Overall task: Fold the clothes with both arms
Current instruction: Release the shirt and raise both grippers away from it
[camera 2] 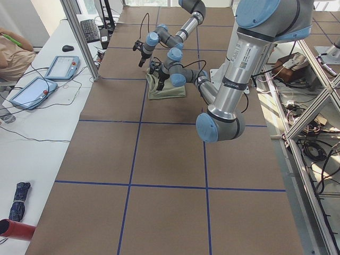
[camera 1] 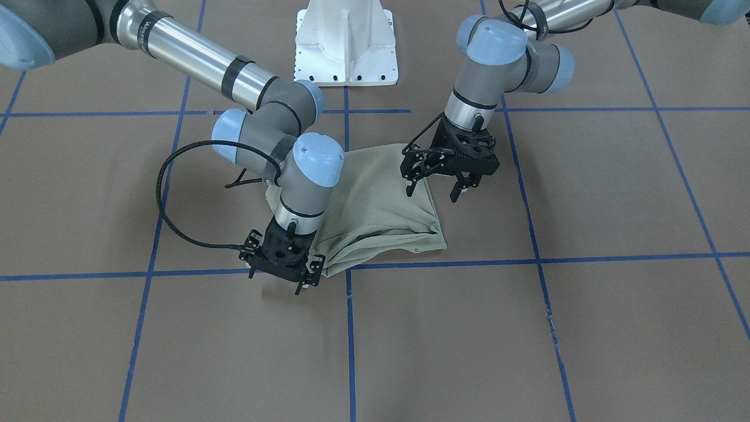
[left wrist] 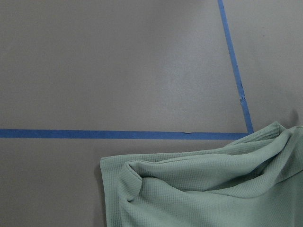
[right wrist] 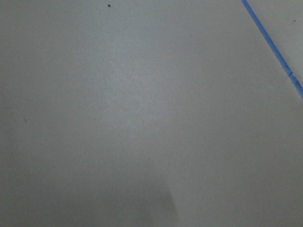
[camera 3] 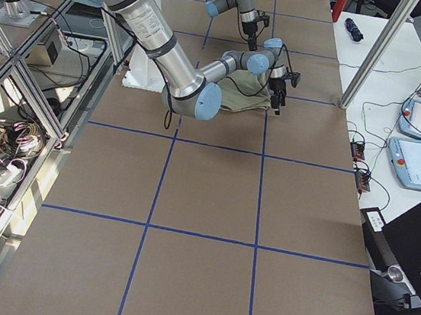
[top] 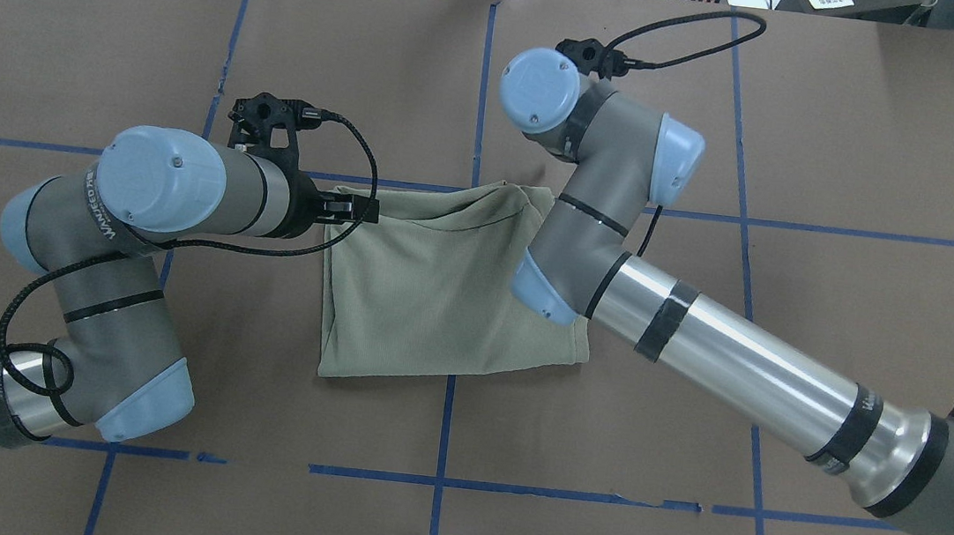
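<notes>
The clothes are one pale sage-green shirt [camera 1: 375, 211], folded into a rough square at the table's middle [top: 438, 299]. My left gripper [camera 1: 432, 192] hangs open just over the shirt's edge on the robot's left, near its front corner, with nothing between its fingers; overhead it shows at that same edge [top: 357, 211]. The left wrist view holds only a rumpled shirt corner [left wrist: 199, 189] on the table. My right gripper [camera 1: 287, 280] sits low at the shirt's front corner on the robot's right; its jaws look spread and empty. The right wrist view shows bare table only.
Blue tape lines [camera 1: 350, 328] grid the brown table. The white pedestal base [camera 1: 345, 47] stands behind the shirt. Side benches carry tablets [camera 2: 61, 66] and cables; a person [camera 2: 13, 53] sits at the far left of the exterior left view.
</notes>
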`<control>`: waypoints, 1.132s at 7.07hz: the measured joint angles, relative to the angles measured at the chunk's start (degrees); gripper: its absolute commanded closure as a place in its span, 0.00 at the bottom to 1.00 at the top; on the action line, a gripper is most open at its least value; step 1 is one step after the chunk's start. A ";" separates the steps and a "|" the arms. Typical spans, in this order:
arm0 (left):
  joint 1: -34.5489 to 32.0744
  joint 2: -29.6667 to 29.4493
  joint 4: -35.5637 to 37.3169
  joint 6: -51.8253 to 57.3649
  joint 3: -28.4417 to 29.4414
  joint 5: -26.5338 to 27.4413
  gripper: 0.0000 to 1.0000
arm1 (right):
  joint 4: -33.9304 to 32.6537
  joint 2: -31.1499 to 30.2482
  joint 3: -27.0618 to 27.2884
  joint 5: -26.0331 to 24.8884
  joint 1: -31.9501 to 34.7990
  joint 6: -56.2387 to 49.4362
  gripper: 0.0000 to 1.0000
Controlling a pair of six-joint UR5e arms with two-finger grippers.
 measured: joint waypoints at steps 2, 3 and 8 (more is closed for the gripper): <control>0.60 -0.84 0.44 -0.15 2.78 0.39 0.00 | -0.02 -0.65 5.17 6.38 2.68 -3.94 0.00; 1.00 -1.81 0.61 -0.14 4.94 0.83 0.00 | -0.07 -1.70 7.66 7.44 2.89 -4.43 0.00; 0.90 -6.96 0.35 1.19 16.01 6.97 0.00 | -0.06 -3.60 11.06 8.13 2.84 -4.68 0.00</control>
